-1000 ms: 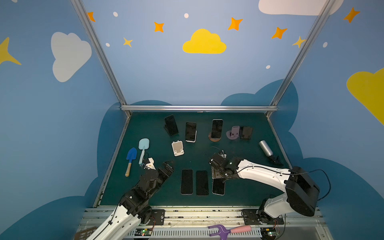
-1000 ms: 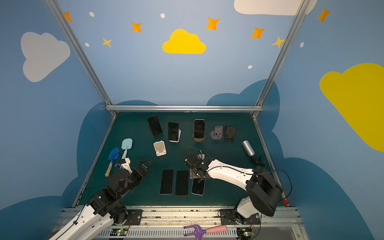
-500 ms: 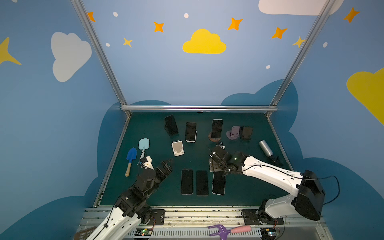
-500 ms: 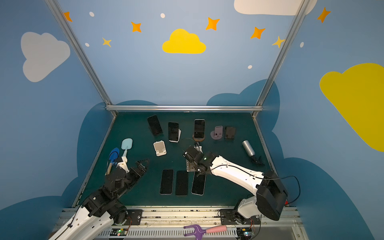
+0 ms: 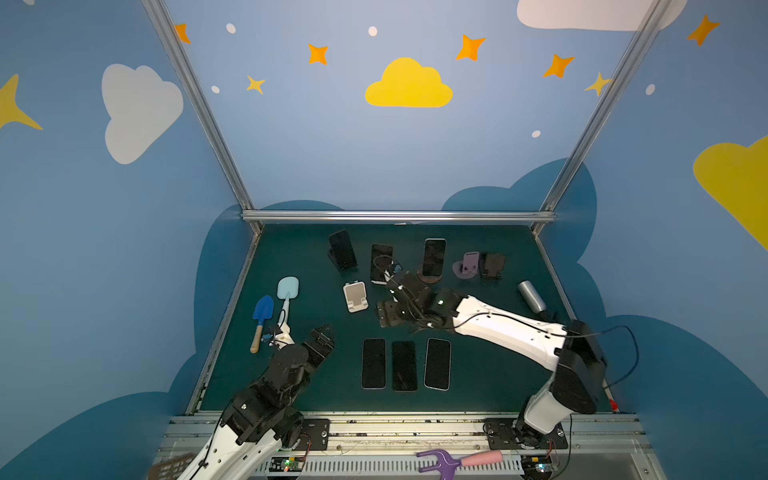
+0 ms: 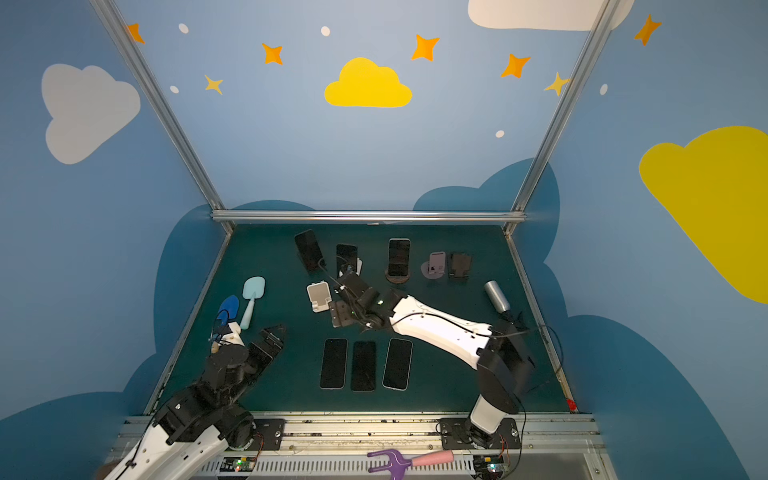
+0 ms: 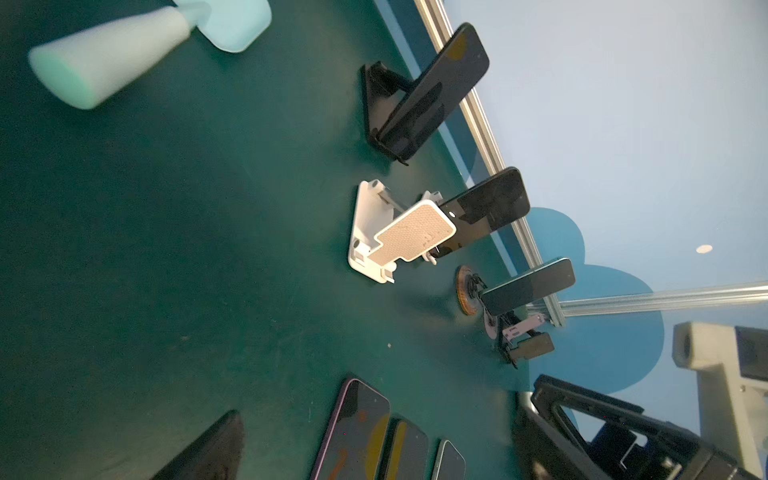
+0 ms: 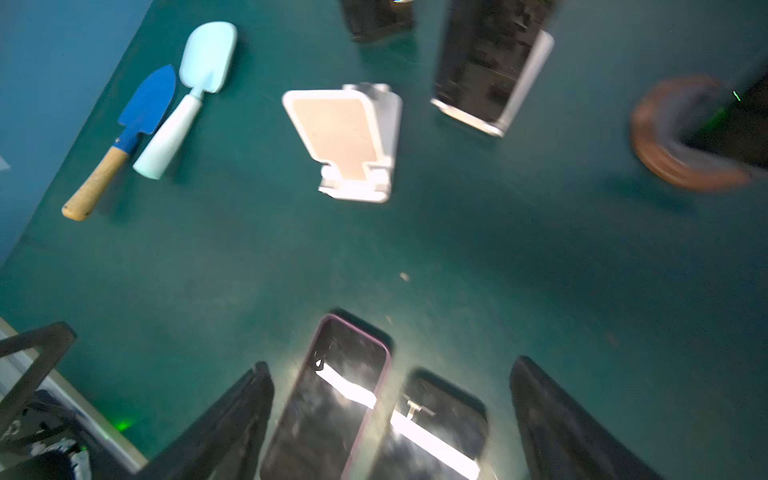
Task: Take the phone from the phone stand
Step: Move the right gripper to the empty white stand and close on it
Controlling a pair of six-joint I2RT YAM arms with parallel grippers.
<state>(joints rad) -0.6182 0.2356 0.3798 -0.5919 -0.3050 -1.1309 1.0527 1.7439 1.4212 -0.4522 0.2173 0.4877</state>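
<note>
At the back of the green table (image 5: 291, 257), in both top views, three phones lean in stands: a left phone (image 5: 342, 248), a middle phone (image 5: 381, 262) and a right phone (image 5: 434, 255). The right gripper (image 5: 392, 300) hangs near the foot of the middle phone, beside an empty white stand (image 5: 355, 296), its fingers spread and holding nothing. The left gripper (image 5: 322, 338) sits near the front left, also spread wide and empty. Three flat phones (image 5: 404, 365) lie side by side at the front.

From the left wrist, the left phone rests on a black stand (image 7: 374, 95) and the right phone on a round brown base (image 7: 465, 291).

From the right wrist, which is blurred, both fingers (image 8: 232, 415) stand wide apart, gripping nothing. The middle phone leans on its white holder (image 8: 536, 66).
</note>
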